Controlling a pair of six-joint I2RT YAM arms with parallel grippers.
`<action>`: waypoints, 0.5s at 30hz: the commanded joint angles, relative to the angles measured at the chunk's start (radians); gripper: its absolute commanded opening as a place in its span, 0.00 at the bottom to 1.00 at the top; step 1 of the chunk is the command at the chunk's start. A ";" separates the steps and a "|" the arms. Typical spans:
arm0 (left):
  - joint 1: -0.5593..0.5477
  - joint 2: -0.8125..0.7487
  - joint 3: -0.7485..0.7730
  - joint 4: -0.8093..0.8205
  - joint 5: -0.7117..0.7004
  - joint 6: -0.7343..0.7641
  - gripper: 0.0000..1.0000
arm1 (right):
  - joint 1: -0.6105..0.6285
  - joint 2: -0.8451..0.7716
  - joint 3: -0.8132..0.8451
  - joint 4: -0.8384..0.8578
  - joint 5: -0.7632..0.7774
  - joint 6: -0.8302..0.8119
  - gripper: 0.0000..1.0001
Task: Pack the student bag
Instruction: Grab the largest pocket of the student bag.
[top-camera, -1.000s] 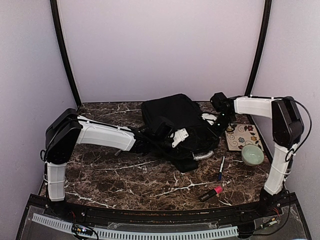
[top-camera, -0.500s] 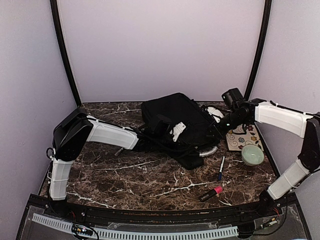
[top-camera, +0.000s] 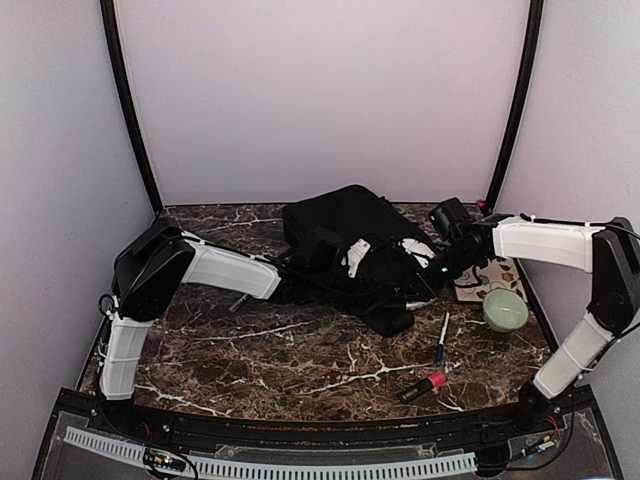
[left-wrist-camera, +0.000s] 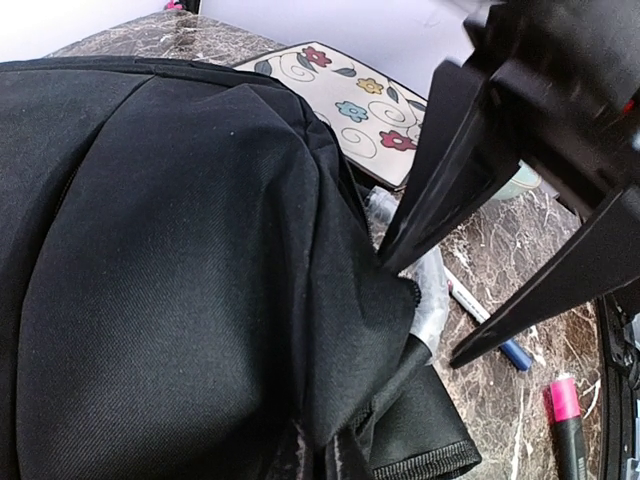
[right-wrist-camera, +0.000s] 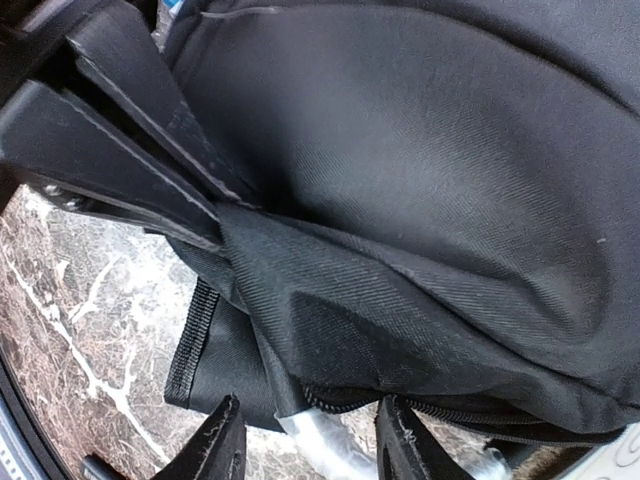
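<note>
**Two grippers meet at the bag's corner**

The bag lies at the centre of the overhead frame, toward the back of the table, and my arms reach in from both sides. At upper left of the right wrist view, my left gripper has its fingers pressed together on a fold of the black cloth. At the bottom of that view, my right gripper stands with fingers apart. The zip and a bit of clear plastic sit between them, and they grip nothing that I can see. Outside the bag, at right in the overhead frame, lie a flowered pad, a bowl, a pen and a pink marker.

My left hold is on a thin fold only, so a hard pull could slide the cloth out and drop the corner. The two grippers are near each other, and closing in further could knock them together. If my right fingers shut here, they may catch plastic or loose cloth instead of the zip. Dragging the bag toward the right of the frame could shove the pad and bowl.
</note>
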 joint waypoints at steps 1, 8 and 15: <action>0.010 -0.009 0.041 0.082 -0.003 -0.028 0.00 | 0.012 0.024 -0.029 0.066 -0.015 0.031 0.44; 0.010 -0.009 0.037 0.083 -0.003 -0.045 0.00 | 0.014 0.067 -0.032 0.089 -0.050 0.043 0.41; 0.010 -0.009 0.040 0.087 0.017 -0.064 0.00 | 0.018 0.110 -0.037 0.173 -0.060 0.084 0.40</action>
